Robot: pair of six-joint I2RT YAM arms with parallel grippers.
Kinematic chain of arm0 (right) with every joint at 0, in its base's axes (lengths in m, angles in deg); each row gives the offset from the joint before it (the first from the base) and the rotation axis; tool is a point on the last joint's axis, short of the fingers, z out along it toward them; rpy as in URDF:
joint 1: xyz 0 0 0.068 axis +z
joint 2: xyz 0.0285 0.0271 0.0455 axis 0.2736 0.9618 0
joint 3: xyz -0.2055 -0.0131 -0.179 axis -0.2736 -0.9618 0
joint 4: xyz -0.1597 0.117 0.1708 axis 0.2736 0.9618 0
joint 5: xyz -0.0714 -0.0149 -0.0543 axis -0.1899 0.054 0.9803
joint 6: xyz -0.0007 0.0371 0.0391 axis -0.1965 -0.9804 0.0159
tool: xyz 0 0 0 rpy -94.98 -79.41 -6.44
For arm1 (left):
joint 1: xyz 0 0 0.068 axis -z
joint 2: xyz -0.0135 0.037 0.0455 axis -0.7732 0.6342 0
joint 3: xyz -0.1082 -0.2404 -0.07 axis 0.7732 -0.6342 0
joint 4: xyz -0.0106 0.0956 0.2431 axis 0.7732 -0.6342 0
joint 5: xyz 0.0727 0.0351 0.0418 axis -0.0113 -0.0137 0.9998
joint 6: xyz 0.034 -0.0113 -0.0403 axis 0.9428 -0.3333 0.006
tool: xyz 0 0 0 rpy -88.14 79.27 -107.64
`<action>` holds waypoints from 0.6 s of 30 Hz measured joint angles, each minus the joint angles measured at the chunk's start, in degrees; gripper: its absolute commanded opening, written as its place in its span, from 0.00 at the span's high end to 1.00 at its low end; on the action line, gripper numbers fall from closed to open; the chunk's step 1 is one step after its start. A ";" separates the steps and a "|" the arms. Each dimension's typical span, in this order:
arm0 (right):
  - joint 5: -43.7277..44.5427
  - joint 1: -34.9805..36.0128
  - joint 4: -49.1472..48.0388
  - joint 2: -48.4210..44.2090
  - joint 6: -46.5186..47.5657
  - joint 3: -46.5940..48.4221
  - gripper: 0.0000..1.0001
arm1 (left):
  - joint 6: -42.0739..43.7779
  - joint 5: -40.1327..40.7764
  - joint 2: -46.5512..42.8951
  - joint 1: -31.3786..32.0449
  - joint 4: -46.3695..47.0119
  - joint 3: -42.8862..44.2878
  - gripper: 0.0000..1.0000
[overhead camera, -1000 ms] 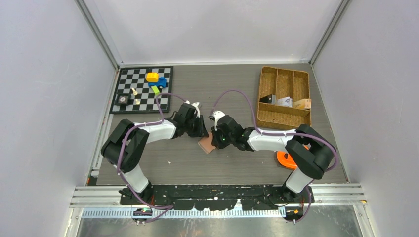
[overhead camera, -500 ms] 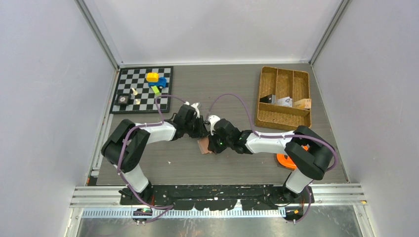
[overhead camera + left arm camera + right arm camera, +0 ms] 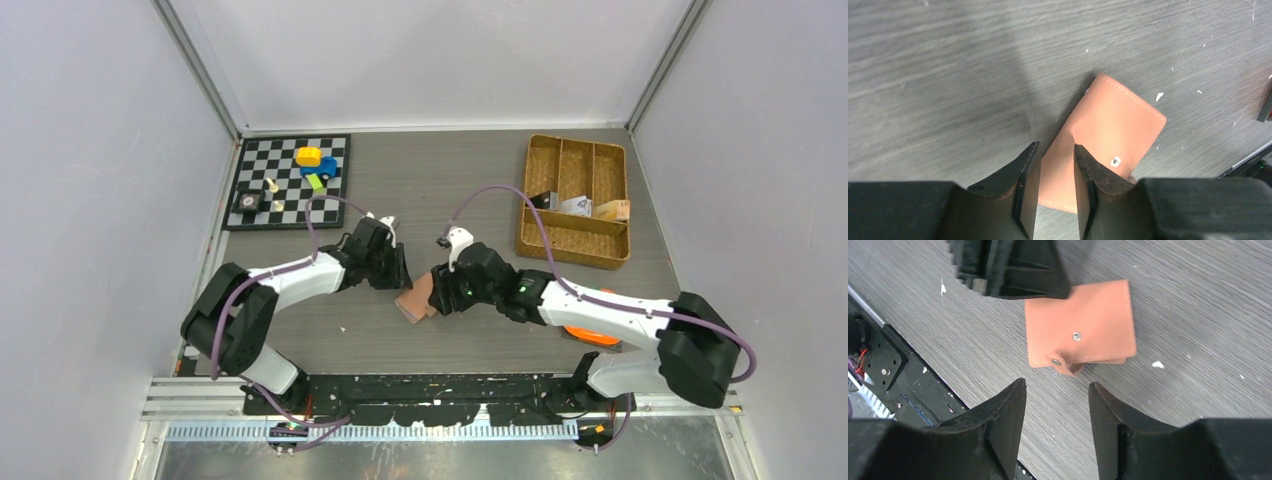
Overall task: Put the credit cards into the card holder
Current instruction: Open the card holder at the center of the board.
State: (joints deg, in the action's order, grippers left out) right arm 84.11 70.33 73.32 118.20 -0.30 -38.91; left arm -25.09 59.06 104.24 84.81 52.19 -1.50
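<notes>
The card holder [image 3: 1080,325] lay folded shut on the desk [image 3: 470,180], mid-width and toward the near edge. Its snap tab [image 3: 1060,362] looked undone, probably so it could be opened. The left tool [image 3: 1055,150] hung over one end with its fingers only narrowly parted and nothing pinched between them. It seemed lined up to pin or lift that edge. The right tool [image 3: 1057,390] hovered above with its fingers spread wide and empty, clear of the leather. What looked like the credit cards [image 3: 575,207] sat in the wicker tray [image 3: 575,245] at the far right, well apart. Nothing was loaded yet!
</notes>
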 measured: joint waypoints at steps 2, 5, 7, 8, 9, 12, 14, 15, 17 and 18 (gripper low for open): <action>2.01 0.07 2.16 -2.40 -1.51 -0.17 0.44 | 0.00 -0.02 -2.16 0.02 -1.20 -1.11 0.60; 4.26 0.07 4.15 -3.80 -4.50 -0.31 0.43 | 0.02 -0.20 -5.57 0.24 -2.08 -3.45 0.56; 5.05 0.07 4.31 -3.69 -6.91 -0.55 0.43 | 0.00 -0.42 -7.15 0.37 -2.36 -5.01 0.51; 5.35 0.07 4.44 -3.48 -8.02 -0.57 0.43 | 0.02 -0.57 -7.85 0.37 -2.47 -5.81 0.48; 5.88 0.09 4.48 -3.04 -9.38 -0.50 0.44 | 0.04 -0.66 -8.59 0.37 -2.58 -6.62 0.47; 7.50 0.09 5.01 -0.13 -13.44 0.52 0.50 | 0.17 -0.87 -10.58 0.37 -2.43 -8.72 0.46; 8.00 0.09 4.96 2.29 -15.98 1.44 0.53 | 0.15 -1.09 -11.19 0.48 -2.01 -9.73 0.47; 8.17 0.07 4.72 3.37 -17.09 1.79 0.54 | 0.13 -1.31 -11.28 0.55 -1.60 -10.23 0.47; 8.24 0.09 4.35 5.07 -18.51 2.47 0.56 | -0.07 -2.08 -11.30 0.83 -0.24 -10.97 0.48; 8.22 0.09 4.15 6.03 -18.95 3.04 0.57 | -0.11 -2.32 -11.30 1.11 0.50 -11.19 0.48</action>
State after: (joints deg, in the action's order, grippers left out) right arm 92.33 70.42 77.47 124.23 -19.25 -35.88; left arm -25.20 56.74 92.94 85.93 52.70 -12.69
